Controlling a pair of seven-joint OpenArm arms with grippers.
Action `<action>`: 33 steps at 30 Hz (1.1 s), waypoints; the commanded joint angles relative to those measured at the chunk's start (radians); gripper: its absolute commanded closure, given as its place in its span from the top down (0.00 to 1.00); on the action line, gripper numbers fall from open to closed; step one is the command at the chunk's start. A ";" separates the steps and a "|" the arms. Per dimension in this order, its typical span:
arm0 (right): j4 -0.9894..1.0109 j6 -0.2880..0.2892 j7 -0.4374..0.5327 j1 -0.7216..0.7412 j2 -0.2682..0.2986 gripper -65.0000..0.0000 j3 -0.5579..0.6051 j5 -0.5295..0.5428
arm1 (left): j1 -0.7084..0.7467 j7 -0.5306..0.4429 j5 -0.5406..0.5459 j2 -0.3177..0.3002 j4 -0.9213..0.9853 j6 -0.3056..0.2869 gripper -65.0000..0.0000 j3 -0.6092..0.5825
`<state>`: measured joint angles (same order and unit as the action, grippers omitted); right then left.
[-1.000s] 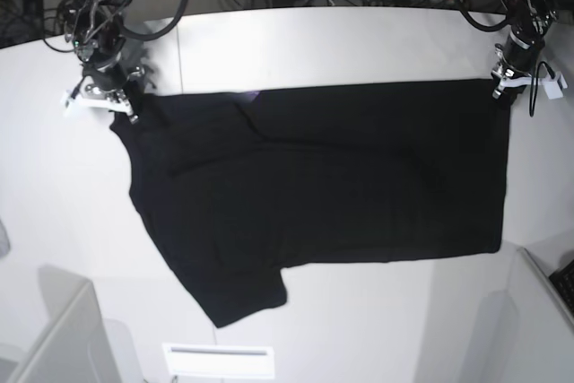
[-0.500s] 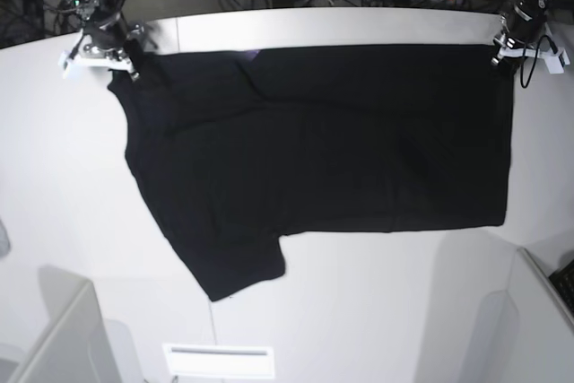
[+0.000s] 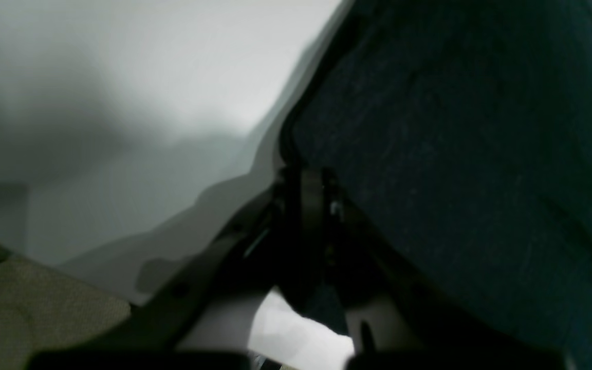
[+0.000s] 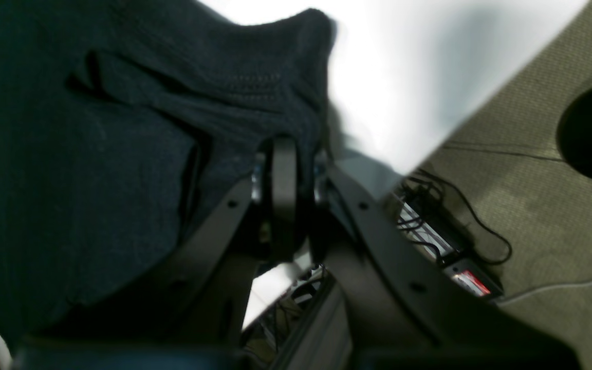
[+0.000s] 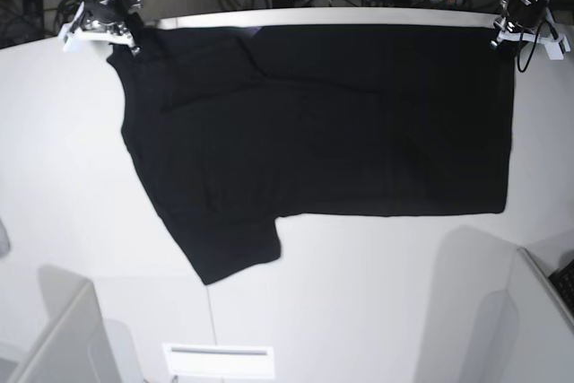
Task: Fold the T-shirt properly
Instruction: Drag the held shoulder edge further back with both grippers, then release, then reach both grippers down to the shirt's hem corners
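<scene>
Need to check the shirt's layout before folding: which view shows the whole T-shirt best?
The base view: the whole T-shirt lies spread across the table, one sleeve hanging low. Both wrist views show only blurred dark cloth at the pinched corners.

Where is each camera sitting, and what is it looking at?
Base: high above, looking down at the table; both arms pinch the T-shirt at the far edge.
Left wrist: on the left arm, looking along the left gripper, shut on cloth.
Right wrist: on the right arm, looking along the right gripper, also shut on cloth.
All views share the T-shirt.

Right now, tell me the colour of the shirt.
The shirt is plain black, with no print showing; clearest in the base view.
</scene>
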<state>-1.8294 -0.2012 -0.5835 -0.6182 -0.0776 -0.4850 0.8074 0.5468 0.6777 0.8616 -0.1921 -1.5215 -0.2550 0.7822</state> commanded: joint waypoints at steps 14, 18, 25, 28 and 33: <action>-0.059 -0.002 0.009 -0.032 0.002 0.00 -0.008 0.002 | 0.031 -0.003 0.000 -0.025 -0.029 0.001 0.00 0.006; -0.059 -0.002 0.009 -0.033 0.000 0.31 -0.008 0.002 | 0.046 -0.003 0.000 -0.028 -0.050 0.001 0.03 0.013; -0.076 -0.002 0.018 -0.045 0.000 0.49 -0.025 0.002 | 0.042 -0.003 0.000 -0.028 -0.052 0.001 0.68 0.050; -0.100 -0.002 0.018 -0.038 0.002 0.48 -0.056 0.000 | 0.037 -0.003 0.000 -0.028 -0.081 0.001 0.79 0.095; -0.125 -0.002 0.010 0.053 0.052 0.48 -0.100 -0.006 | -0.011 -0.005 -0.002 -0.063 -0.138 0.001 0.81 0.165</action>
<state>-1.9347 -0.2100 -0.5949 -0.5690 -0.0380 -0.5789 0.8001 0.5388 0.6991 0.8436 -0.2317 -1.6413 -0.2493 0.9375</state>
